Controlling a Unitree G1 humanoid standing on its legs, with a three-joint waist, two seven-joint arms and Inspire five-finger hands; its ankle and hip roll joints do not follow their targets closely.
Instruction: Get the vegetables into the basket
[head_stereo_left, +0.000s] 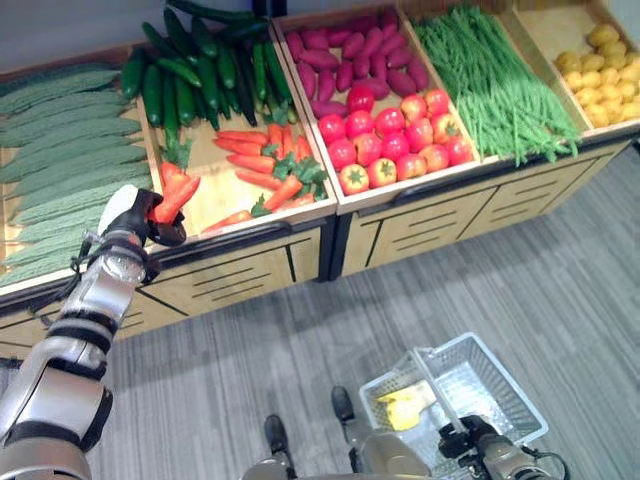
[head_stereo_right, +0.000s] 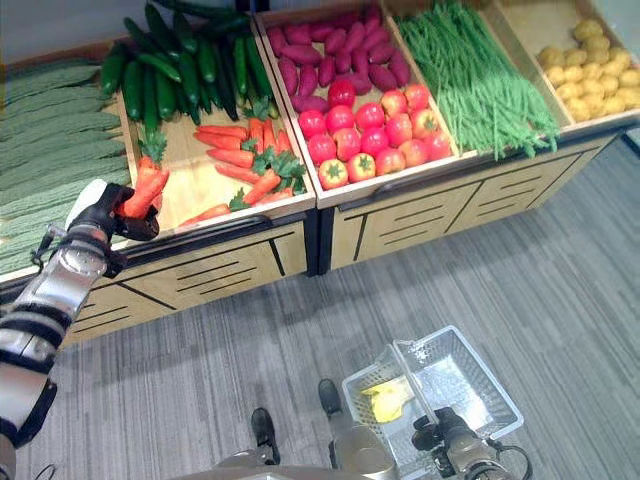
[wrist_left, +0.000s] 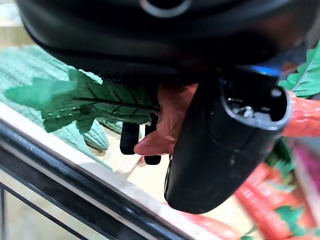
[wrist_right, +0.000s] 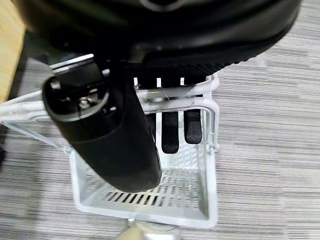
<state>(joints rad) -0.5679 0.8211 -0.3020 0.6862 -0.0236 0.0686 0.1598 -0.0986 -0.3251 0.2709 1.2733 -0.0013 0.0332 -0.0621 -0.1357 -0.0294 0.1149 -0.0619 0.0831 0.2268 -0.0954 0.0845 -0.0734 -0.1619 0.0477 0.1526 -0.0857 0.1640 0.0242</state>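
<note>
While the left hand (head_stereo_left: 140, 222) grips a carrot (head_stereo_left: 176, 198), the right hand (wrist_right: 150, 125) clasps the basket (head_stereo_left: 500, 385) handle.

A long worktop (head_stereo_left: 250, 262) stood at the back, split into bins. From left to right lay bumpy gourds (head_stereo_left: 60, 150), then cucumbers (head_stereo_left: 200, 65) behind carrots (head_stereo_left: 262, 160), then sweet potatoes (head_stereo_left: 350, 55) behind tomatoes (head_stereo_left: 395, 135), then beans (head_stereo_left: 495, 85), then potatoes (head_stereo_left: 600, 75). The left hand (head_stereo_left: 150, 222) was at the front edge of the carrot bin, wrapped round one carrot (head_stereo_left: 176, 198). On the floor (head_stereo_left: 560, 260) in front, to the right, the basket (head_stereo_left: 490, 385) hung from the right hand (head_stereo_left: 478, 440).
</note>
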